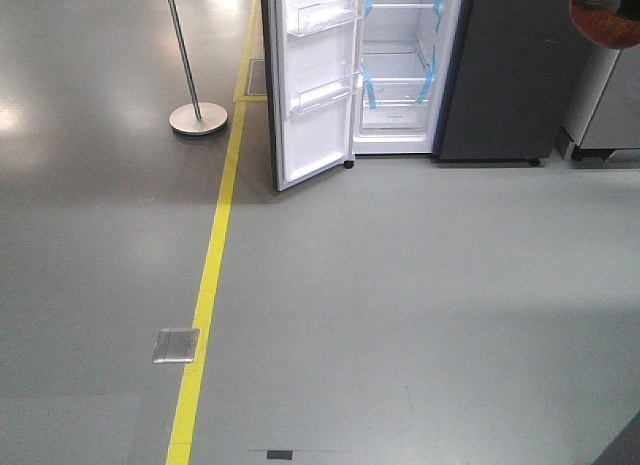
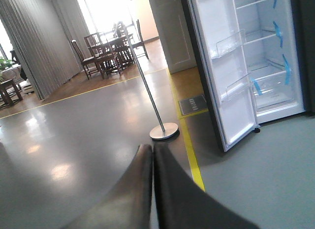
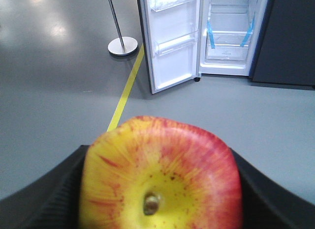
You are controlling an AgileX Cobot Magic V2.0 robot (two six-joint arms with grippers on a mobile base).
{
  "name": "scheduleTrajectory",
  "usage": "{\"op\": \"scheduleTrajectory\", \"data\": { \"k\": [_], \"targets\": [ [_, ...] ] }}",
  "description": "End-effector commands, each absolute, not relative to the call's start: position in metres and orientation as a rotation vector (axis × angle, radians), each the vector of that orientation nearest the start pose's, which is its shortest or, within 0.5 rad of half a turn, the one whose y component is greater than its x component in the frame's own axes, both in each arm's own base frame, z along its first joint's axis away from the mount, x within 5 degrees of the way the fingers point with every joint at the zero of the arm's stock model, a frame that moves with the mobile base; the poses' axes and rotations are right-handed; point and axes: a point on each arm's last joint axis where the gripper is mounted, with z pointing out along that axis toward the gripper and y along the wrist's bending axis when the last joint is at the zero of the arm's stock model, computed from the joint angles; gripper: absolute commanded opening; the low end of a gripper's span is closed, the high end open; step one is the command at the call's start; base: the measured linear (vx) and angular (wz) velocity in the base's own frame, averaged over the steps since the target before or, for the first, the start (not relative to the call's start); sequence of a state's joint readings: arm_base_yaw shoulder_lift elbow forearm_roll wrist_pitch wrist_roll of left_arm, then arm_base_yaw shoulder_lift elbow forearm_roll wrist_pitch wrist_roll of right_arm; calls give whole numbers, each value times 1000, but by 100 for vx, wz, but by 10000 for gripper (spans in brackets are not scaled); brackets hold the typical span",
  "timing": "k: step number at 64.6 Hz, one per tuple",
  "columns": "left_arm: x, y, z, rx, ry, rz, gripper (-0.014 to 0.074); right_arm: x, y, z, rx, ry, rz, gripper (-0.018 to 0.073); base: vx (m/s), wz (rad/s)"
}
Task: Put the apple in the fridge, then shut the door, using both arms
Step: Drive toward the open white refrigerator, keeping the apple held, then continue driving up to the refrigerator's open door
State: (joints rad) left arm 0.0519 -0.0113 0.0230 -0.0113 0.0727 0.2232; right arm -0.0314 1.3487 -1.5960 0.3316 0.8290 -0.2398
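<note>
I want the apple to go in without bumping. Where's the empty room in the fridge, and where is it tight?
Inside the fridge, the white shelves look bare between the blue tape strips on each side. The floor leading there is open too. It's tighter by the door, whose clear bins stick out beside the opening.

Apple (image 3: pixel 160 175): yellow around the stem dimple, red streaks radiating to a red rim, fine brown speckles. Fridge (image 1: pixel 395 30): white inside, blue tape strips (image 1: pixel 368 85) on shelves. Door (image 1: pixel 320 57): white lining, dark grey outer edge. Floor (image 1: pixel 420 305): grey, with a yellow line (image 1: pixel 210 275).
</note>
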Motion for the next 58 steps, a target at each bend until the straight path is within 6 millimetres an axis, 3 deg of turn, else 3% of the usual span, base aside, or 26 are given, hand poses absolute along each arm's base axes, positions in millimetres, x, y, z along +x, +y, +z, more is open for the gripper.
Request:
{"op": "scheduleTrajectory", "data": {
  "k": [1,58],
  "targets": [
    [55,3,212,114,1473,205,-6,276,11,492,-114,1899,206,36,17,2],
    [55,3,212,114,1473,205,-6,276,11,492,-114,1899,206,36,18,0]
  ]
}}
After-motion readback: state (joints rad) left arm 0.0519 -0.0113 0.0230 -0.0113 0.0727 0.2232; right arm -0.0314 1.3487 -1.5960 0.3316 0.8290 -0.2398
